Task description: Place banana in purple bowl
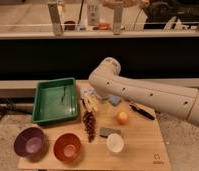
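surface: pale wooden tabletop (pixel 143 145) on speckled floor | room: dark low wall behind, pale ledge above | gripper (pixel 111 99) tucked under arm elbow, back of tabletop, jaws apart | banana (pixel 91 104) lying beside green tray (pixel 53 119), near gripper | purple bowl (pixel 30 142) front-left corner, well apart from banana
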